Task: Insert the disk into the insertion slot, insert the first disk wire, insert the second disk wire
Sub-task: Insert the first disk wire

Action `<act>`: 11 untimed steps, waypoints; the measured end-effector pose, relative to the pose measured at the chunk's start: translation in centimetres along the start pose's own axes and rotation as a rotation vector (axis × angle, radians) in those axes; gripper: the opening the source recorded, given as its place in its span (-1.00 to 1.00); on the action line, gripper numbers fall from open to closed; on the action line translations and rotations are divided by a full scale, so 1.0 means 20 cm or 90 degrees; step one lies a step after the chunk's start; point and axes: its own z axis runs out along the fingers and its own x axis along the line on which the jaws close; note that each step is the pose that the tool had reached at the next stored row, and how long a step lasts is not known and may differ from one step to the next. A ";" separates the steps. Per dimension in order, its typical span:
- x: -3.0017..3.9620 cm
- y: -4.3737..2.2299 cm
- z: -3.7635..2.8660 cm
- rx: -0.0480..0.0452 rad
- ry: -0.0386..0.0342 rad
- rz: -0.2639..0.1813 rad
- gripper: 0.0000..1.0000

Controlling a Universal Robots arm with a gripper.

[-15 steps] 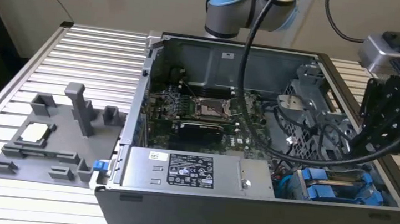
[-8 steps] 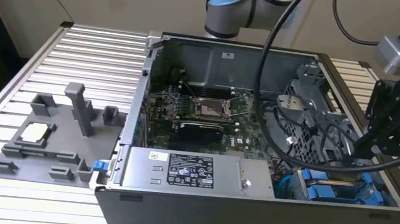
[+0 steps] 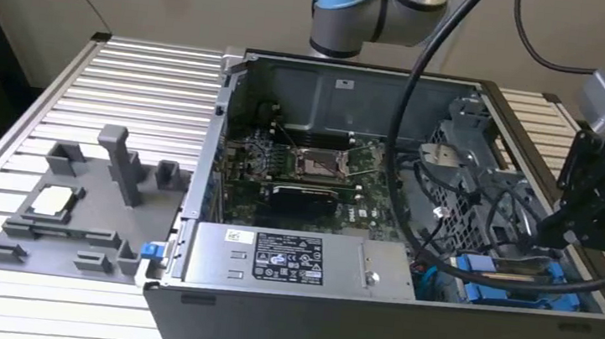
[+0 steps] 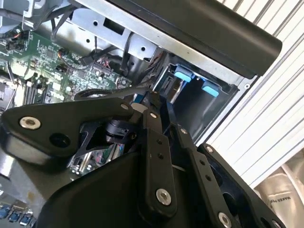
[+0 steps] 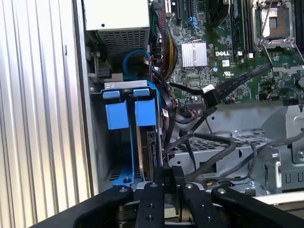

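The disk (image 5: pixel 148 152) stands on edge in its bright blue frame (image 5: pixel 145 114) inside the insertion slot (image 5: pixel 116 173), the bay of the dark drive cage at the case's front corner on the exterior view's right. A second blue frame (image 5: pixel 116 114) sits beside it. In the exterior view the disk's edge (image 3: pixel 518 265) lies on the blue frame. My gripper (image 5: pixel 167 173) hangs just over the disk's end with its fingertips (image 4: pixel 151 107) closed on something thin; I cannot make out what it is. A loose black wire connector (image 5: pixel 210 96) dangles over the motherboard.
The open computer case holds a silver power-supply box (image 3: pixel 287 261), a green motherboard (image 3: pixel 313 179) and tangled black cables (image 5: pixel 204 147) beside the cage. My arm's thick black cable (image 3: pixel 401 146) loops over the case. A grey fixture tray (image 3: pixel 73 204) sits on the slatted table (image 3: pixel 121 74).
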 end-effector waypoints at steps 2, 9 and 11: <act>0.002 0.000 0.003 -0.0009 0.0003 0.000 -0.62; 0.024 -0.003 0.039 -0.0018 0.0011 0.000 -0.62; 0.025 -0.004 0.057 -0.0018 0.0012 0.000 -0.62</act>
